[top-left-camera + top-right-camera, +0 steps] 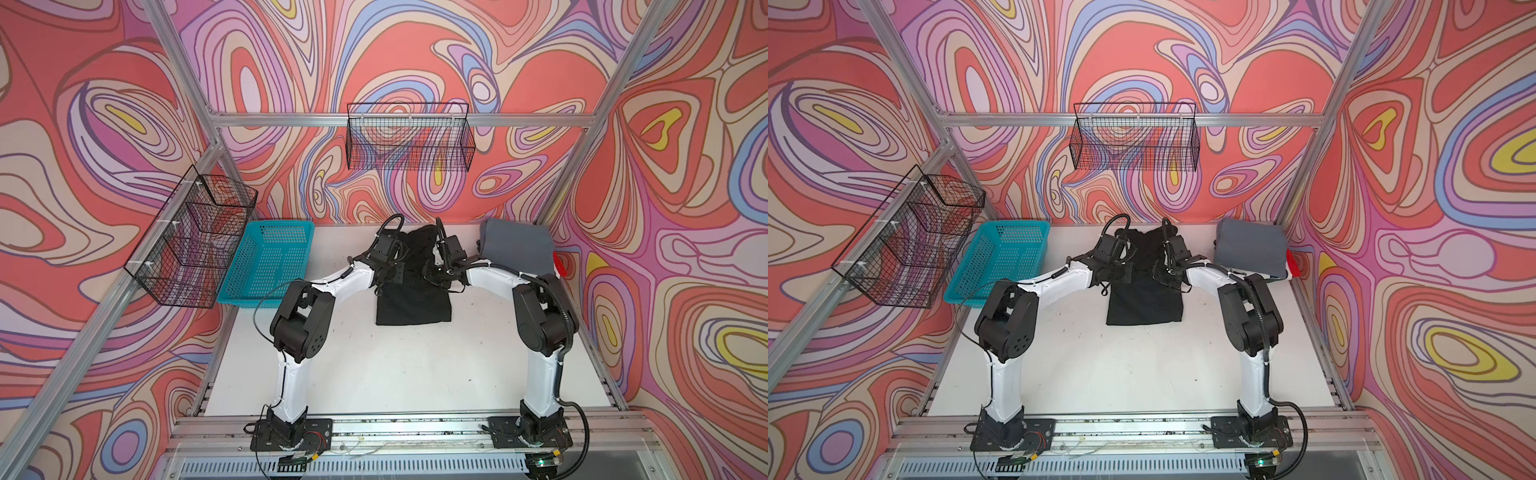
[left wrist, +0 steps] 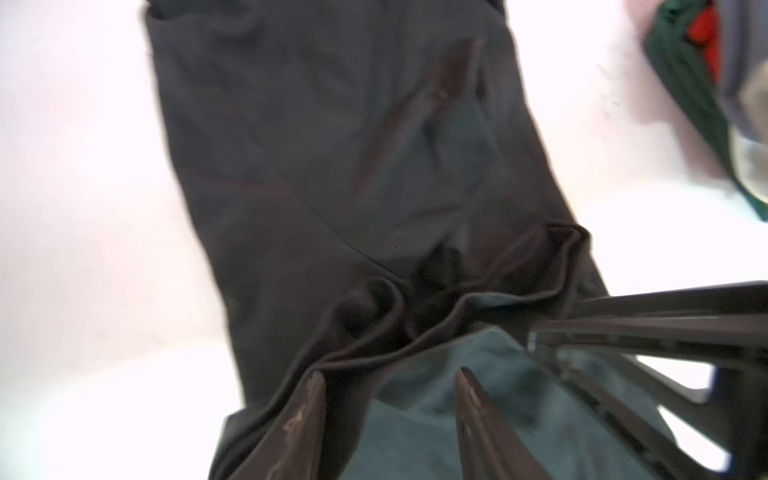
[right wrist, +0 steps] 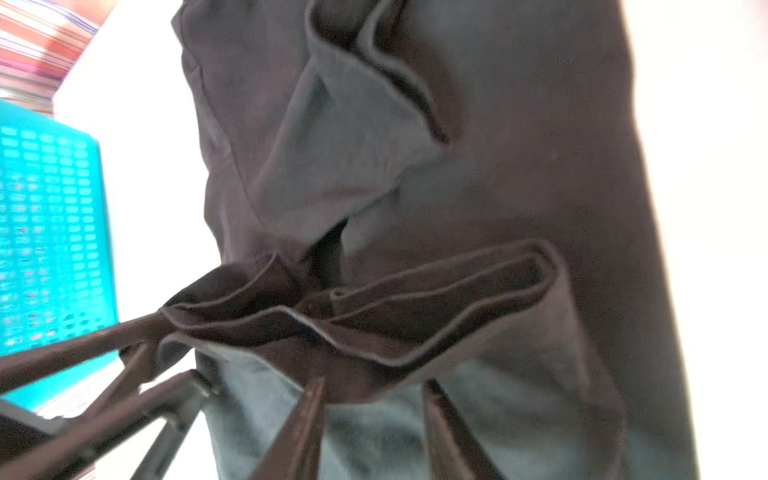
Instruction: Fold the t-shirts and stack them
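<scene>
Both jaws gape over the black t-shirt (image 1: 411,305), between turquoise basket (image 1: 241,266) and grey t-shirt (image 1: 515,245).

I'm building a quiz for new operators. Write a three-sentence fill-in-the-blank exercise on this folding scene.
1. The t-shirt beneath the left gripper and the right gripper is ___ in colour.
2. The perforated basket on the left of the table is ___ in colour.
3. The topmost folded shirt at the far right corner is ___ in colour.
Missing words: black; turquoise; grey.
</scene>
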You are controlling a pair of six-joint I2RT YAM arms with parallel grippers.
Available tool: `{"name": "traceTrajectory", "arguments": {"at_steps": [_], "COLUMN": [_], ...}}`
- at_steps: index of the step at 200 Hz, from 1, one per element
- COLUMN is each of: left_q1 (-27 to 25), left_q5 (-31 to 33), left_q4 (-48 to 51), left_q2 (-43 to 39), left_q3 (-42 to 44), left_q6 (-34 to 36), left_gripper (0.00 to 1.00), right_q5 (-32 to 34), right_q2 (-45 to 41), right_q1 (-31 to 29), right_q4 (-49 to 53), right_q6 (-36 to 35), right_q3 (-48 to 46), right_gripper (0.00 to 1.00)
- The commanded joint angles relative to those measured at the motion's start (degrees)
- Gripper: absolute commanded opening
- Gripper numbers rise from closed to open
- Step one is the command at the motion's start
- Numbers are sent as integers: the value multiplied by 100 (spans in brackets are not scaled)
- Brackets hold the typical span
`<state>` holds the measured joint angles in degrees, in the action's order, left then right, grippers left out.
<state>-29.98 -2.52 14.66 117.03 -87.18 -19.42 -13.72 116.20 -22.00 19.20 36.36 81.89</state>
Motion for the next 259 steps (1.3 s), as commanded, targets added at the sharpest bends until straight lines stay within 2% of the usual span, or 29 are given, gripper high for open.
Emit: {"name": "traceTrajectory", "arguments": {"at_steps": [1, 29, 61, 86, 120, 148, 186, 215, 259], "left_q1": [101, 109, 115, 115, 115, 112, 115, 132, 304], "left_q5": [244, 566, 953, 1106, 1112, 753, 546, 433, -135], "left_q4": [183, 90, 263, 409, 589, 518, 450, 406, 93], "left_q2": [-48, -428, -854, -1246, -1789, -2222, -2659, -2941, -3280], "left_q3": [-188, -64, 128, 502, 1156, 1797, 2532, 2935, 3599], "left_q6": [224, 437, 474, 439, 157, -122, -360, -518, -1013], "left_gripper": [52, 58, 68, 80, 87, 88, 90, 93, 94], "right_q5": [605, 1206, 1654, 1654, 1402, 1036, 1046, 668, 326], "right_q2": [108, -56, -229, -618, -1326, -1790, -2215, -2407, -2411], "right_q1": [56, 70, 91, 93, 95, 91, 93, 91, 97], "right_q4": [194, 406, 895, 1016, 1022, 1076, 1031, 667, -51], "right_q6": [-246, -338, -442, -464, -327, -203, -16, 201, 564], "right_q3": [340, 468, 591, 300, -456, -993, -1789, -2370, -3070], "right_gripper": [53, 67, 69, 71, 79, 79, 77, 75, 70]}}
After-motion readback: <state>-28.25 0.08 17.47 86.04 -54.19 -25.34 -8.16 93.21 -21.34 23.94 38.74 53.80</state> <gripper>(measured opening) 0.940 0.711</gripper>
